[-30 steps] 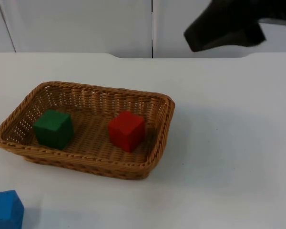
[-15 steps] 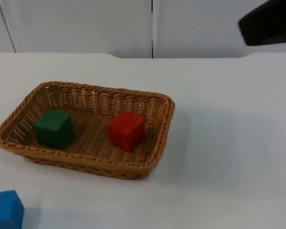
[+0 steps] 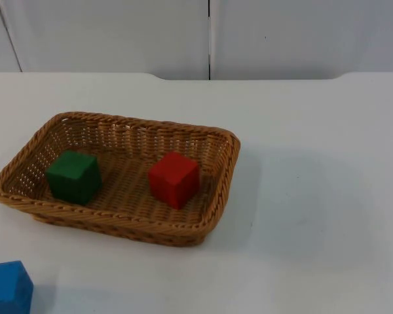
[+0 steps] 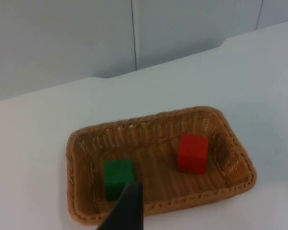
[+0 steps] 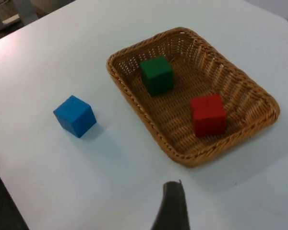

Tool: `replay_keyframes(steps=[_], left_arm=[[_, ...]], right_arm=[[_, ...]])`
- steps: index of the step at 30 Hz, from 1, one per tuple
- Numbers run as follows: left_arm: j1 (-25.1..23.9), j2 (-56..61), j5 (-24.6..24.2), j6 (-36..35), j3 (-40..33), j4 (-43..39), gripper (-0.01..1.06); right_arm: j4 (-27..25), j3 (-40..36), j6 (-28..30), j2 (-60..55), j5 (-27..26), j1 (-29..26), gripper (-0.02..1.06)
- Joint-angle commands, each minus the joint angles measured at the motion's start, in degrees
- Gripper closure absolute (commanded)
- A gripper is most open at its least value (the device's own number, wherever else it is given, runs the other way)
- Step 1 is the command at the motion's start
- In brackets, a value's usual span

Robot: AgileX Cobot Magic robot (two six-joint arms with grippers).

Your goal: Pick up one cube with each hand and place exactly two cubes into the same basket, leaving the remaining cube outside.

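Now 2 cubes in basket (image 3: pixel 216 216), blue cube (image 3: pixel 8 288) outside.

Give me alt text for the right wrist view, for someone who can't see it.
A wicker basket on a white table holds a green cube and a red cube, set apart from each other. A blue cube sits on the table outside the basket, on the green cube's side.

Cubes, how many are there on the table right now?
3. The green cube and the red cube sit apart inside the basket; the blue cube rests outside on the table.
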State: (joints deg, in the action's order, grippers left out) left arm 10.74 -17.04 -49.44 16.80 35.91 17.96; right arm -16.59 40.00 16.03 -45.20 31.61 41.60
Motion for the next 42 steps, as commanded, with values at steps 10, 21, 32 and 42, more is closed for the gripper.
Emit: replay_keyframes(steps=[10,21,32,42], left_arm=[[-0.1,12.7,-9.4,-8.8,-1.4,-8.4,0.09],[-0.1,17.0,-13.5,-12.1,-2.5,-11.5,0.09],[-0.1,17.0,-12.2,-11.4,-7.6,-12.5,0.09],[-0.1,17.0,-12.2,-11.4,-7.6,-12.5,0.09]], right_arm=[[-0.1,-7.1,-2.9,13.7,3.6,0.3,0.42],[8.4,-7.5,-9.6,22.9,11.2,0.3,0.42],[9.5,-7.5,-10.7,30.2,15.9,0.3,0.42],[17.7,-7.5,-17.1,38.9,24.7,0.3,0.42]])
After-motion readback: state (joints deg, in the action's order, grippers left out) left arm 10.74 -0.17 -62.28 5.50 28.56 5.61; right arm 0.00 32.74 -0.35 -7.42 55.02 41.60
